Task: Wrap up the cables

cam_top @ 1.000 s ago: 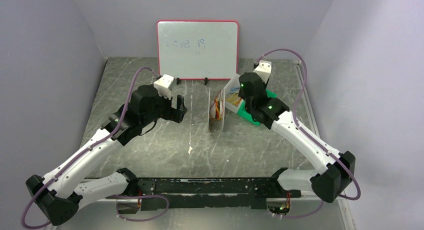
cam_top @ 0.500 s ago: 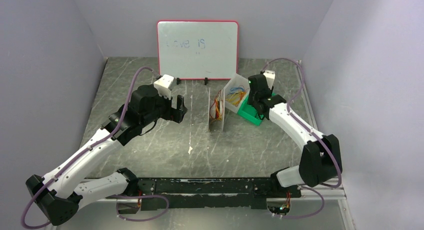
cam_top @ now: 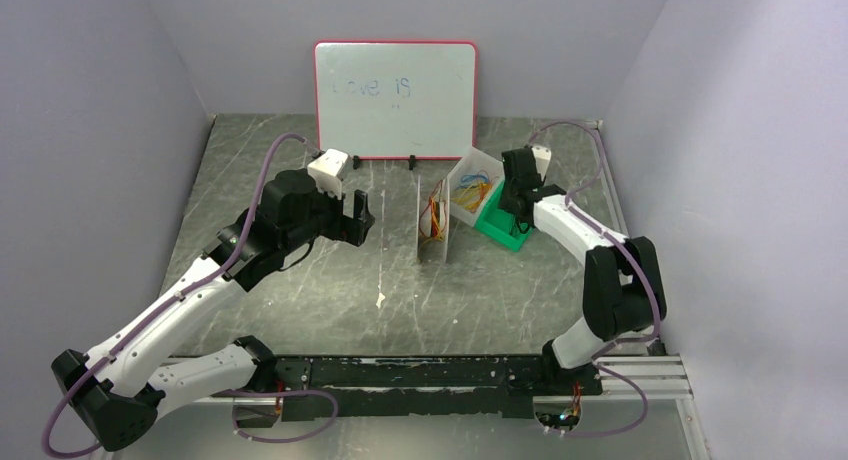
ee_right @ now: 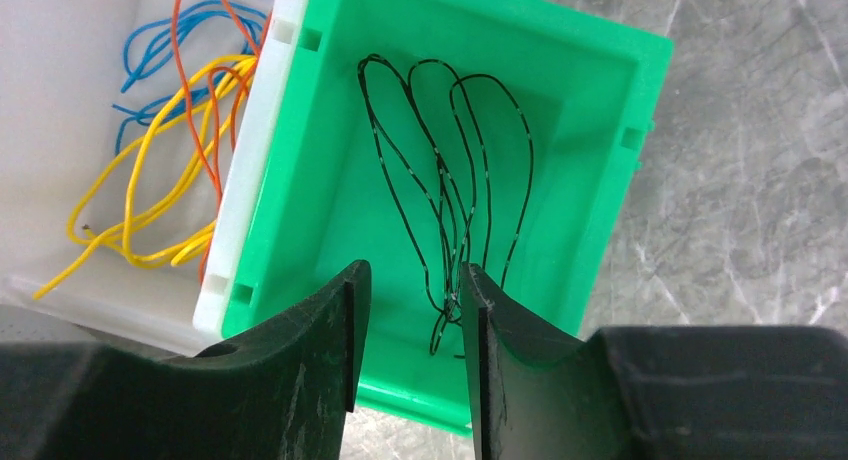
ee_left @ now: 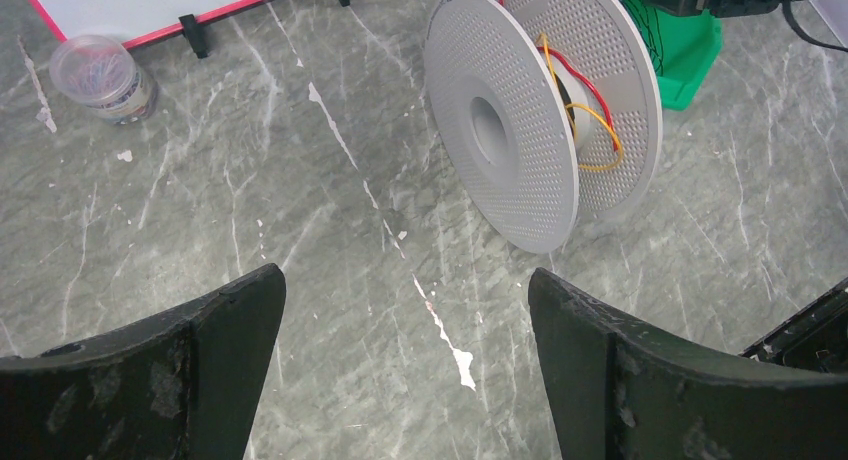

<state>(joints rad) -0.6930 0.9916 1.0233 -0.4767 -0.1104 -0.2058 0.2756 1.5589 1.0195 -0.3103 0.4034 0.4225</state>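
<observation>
A thin black cable point(ee_right: 440, 180) lies in loose loops on the floor of a green bin point(ee_right: 640, 100). Yellow, orange and blue cables point(ee_right: 140, 200) lie tangled in the white bin point(ee_right: 250, 180) next to it. My right gripper point(ee_right: 413, 280) hangs over the green bin point(cam_top: 507, 232), its jaws a narrow gap apart. The black cable's lower end shows in that gap, ungripped. A grey perforated spool point(ee_left: 510, 130) stands on edge with red and yellow wire around its hub. My left gripper point(ee_left: 405, 290) stands wide open and empty above the table, left of the spool point(cam_top: 435, 225).
A whiteboard point(cam_top: 395, 100) stands at the back of the table. A small clear jar point(ee_left: 95, 75) sits near its foot. Purple hoses loop around both arms. The walls close in on the left and right.
My right arm has folded back, its wrist dropping lower over the green bin. Its jaws have narrowed a little. The left arm has not moved.
</observation>
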